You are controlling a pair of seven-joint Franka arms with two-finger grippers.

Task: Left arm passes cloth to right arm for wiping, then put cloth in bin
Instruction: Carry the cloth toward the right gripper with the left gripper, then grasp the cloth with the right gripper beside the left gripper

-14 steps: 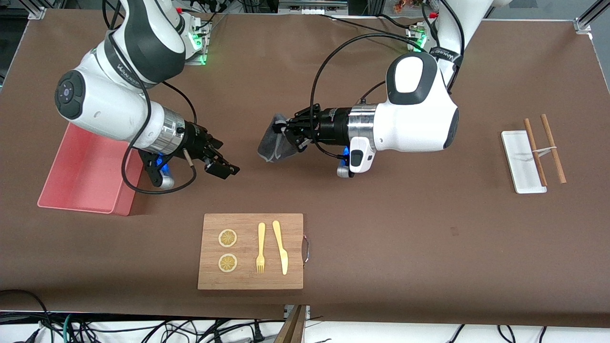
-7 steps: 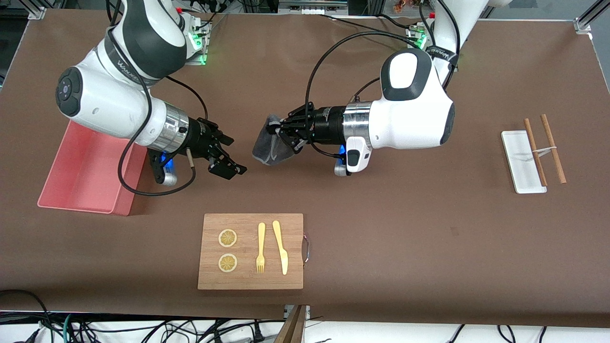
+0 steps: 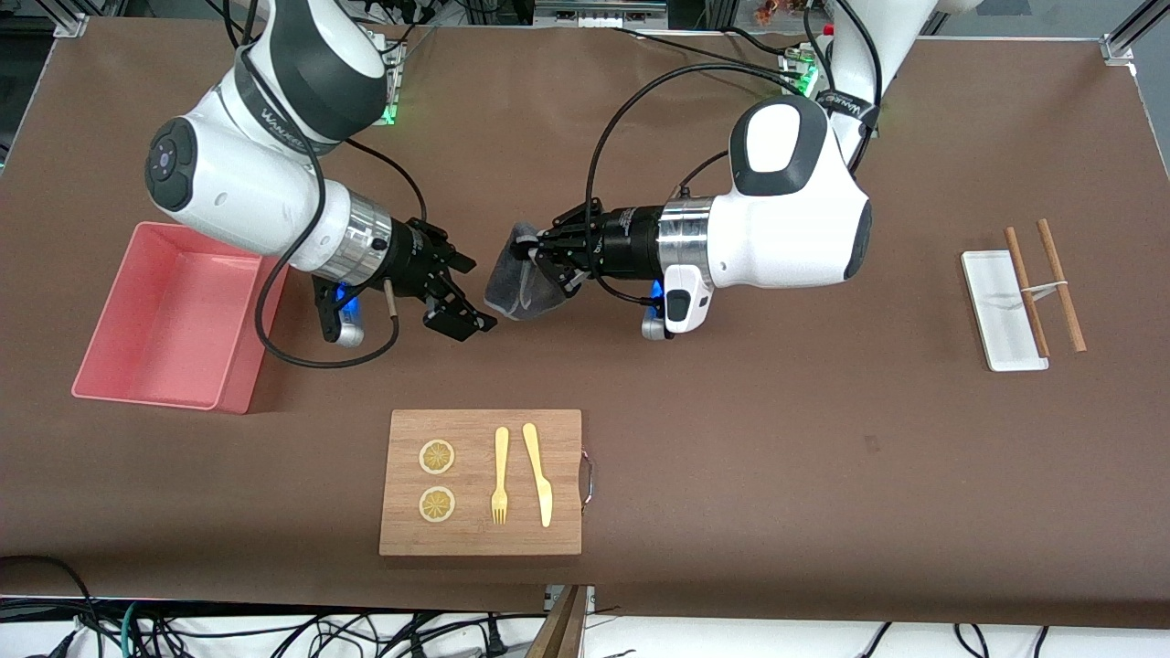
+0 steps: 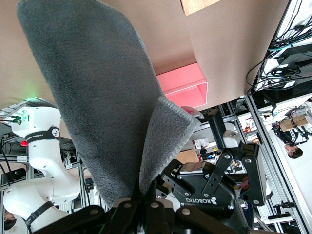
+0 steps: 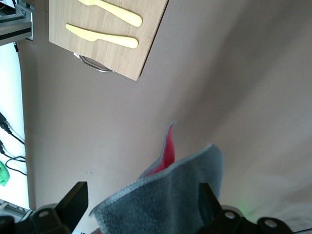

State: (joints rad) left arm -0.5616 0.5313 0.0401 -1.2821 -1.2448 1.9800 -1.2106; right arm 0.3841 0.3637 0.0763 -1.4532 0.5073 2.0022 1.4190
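Front view: left gripper [image 3: 535, 259] pinches one cloth [image 3: 517, 283] in the air over the bare table mid-span; cloth hangs long axis downward, grey face out. Right gripper [image 3: 464, 292] just beside it, fingers spread wide, holding nothing. One pink bin [image 3: 166, 315] at the right arm's end. One wooden board [image 3: 482, 482].

Left wrist view: cloth [image 4: 97, 92] covers left and middle of frame, its top cut off.

Right wrist view: cloth [image 5: 170, 195] between both fingers [image 5: 73, 200], red face partly showing.
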